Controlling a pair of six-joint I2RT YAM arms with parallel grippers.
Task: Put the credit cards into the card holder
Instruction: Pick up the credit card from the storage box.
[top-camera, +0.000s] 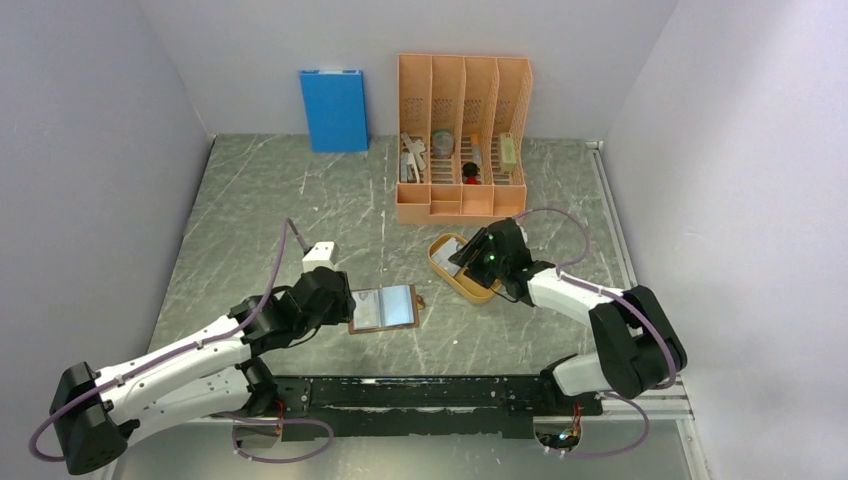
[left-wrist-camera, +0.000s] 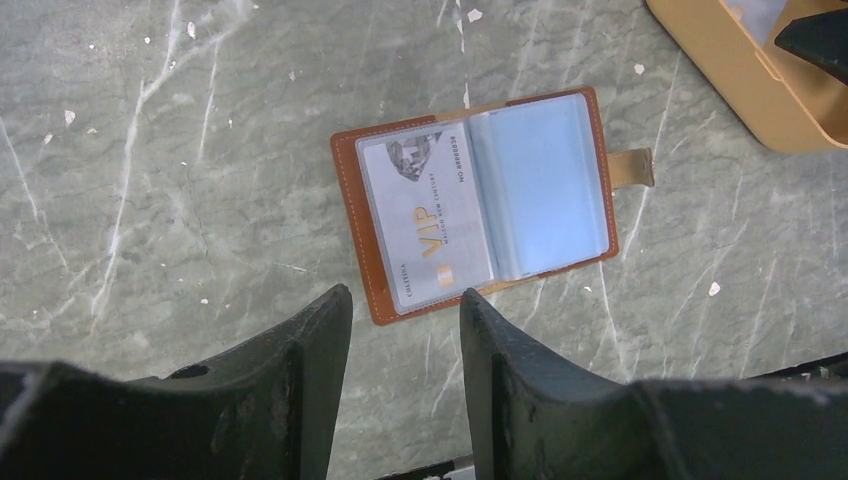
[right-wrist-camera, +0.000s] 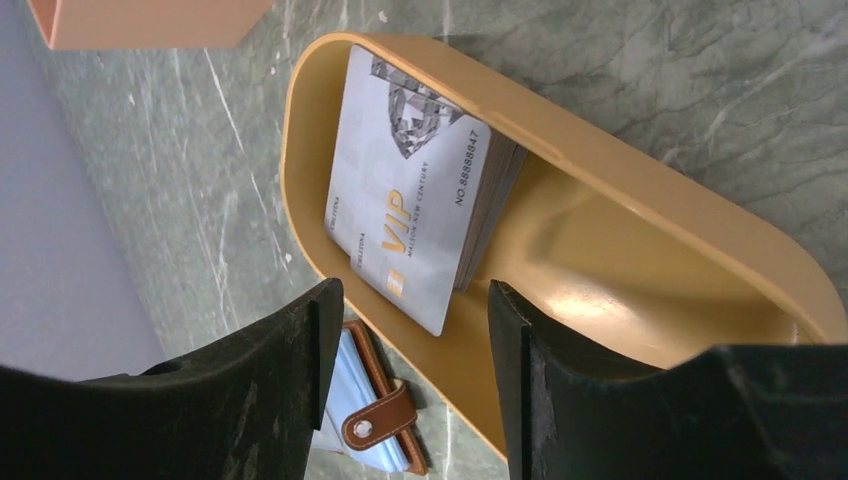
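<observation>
2 grippers, both with jaws apart and nothing between them. the left gripper hovers low over the marbled grey table, just off 1 edge of the card holder. the holder lies open and flat, with its snap tab pointing toward the orange oval tray. 1 silvery card, printed "vip", sits inside the clear sleeve on the page nearer the left arm. the other page shows bluish clear sleeves.

the credit cards are stacked at 1 end of the tray, the top 1 face up. the right gripper hangs above that stack, a finger to each side of its corner in the wrist view; whether it touches i cannot tell. the tray is near the holder, in front of the tall orange organizer.
</observation>
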